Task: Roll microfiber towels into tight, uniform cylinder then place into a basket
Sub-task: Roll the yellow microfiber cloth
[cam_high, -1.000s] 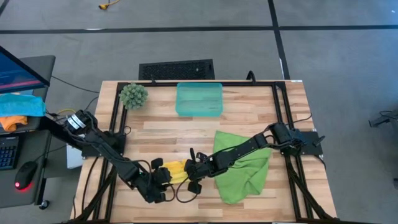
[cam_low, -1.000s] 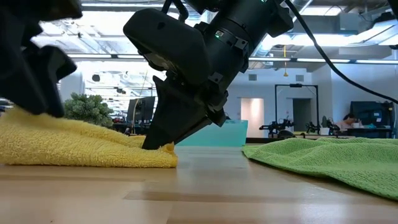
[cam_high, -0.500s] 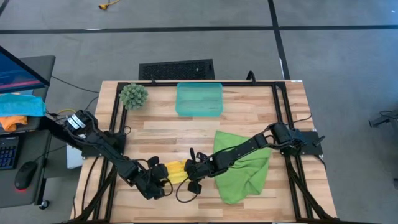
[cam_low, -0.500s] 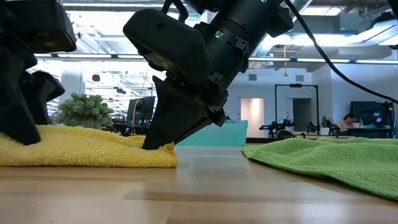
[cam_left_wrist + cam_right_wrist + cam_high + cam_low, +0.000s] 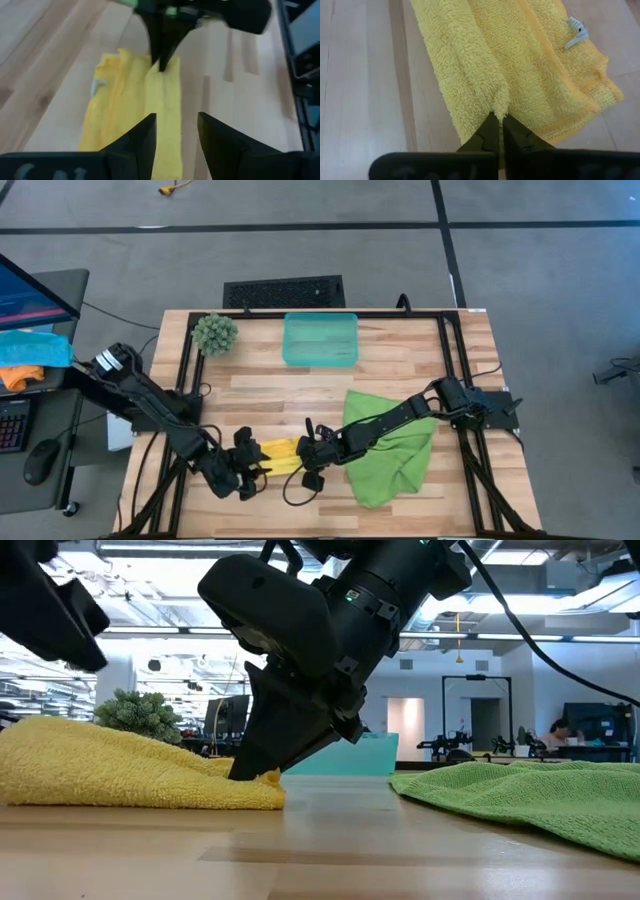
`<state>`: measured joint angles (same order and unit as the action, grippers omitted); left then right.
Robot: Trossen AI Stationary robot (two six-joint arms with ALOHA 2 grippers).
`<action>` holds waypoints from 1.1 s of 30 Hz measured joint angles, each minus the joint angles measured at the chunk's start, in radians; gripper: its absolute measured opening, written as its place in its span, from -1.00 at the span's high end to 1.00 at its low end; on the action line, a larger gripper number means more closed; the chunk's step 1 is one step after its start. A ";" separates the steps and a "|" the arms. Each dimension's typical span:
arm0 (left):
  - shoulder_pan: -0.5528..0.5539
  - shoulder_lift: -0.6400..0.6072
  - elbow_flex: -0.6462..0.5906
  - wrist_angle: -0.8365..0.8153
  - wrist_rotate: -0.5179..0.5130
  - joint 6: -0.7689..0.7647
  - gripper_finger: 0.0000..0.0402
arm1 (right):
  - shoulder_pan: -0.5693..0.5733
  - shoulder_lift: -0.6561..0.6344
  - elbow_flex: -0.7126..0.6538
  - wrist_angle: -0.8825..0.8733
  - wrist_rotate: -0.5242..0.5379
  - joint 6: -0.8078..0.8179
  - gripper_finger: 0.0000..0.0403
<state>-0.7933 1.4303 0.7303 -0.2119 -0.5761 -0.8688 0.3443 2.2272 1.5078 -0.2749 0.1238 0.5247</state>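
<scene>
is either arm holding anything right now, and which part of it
The right tool is shut on the bright yellow microfiber towel, pinching a raised fold near one end. The left tool is open above it, holding nothing.

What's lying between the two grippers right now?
Only the yellow towel: the high view shows it stretched from the right gripper, pinching one end, towards the left gripper, which the left wrist view shows open above the other end.

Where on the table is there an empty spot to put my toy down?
Bare wood lies between the plant and the yellow towel, and on the strip between the basket and the green towel. The near middle is crowded: the right claw pinches the yellow towel, with the open left claw at its other end.
</scene>
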 joint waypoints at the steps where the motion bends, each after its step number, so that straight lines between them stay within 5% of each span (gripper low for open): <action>1: -0.003 0.001 0.000 0.008 0.006 0.017 0.33 | 0.000 0.000 0.000 0.000 0.000 0.000 0.89; 10: -0.001 0.152 0.000 0.092 0.057 0.040 0.33 | 0.000 0.000 0.000 0.000 0.000 0.000 0.94; 22: 0.017 0.209 0.000 0.036 0.077 -0.161 0.33 | 0.000 0.000 0.000 0.001 -0.001 0.000 0.94; 33: 0.015 0.208 0.000 0.007 0.117 -0.211 0.33 | 0.001 0.002 -0.002 0.027 0.004 -0.026 0.54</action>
<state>-0.7780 1.6387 0.7300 -0.2046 -0.4592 -1.0797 0.3454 2.2292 1.5063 -0.2475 0.1277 0.4989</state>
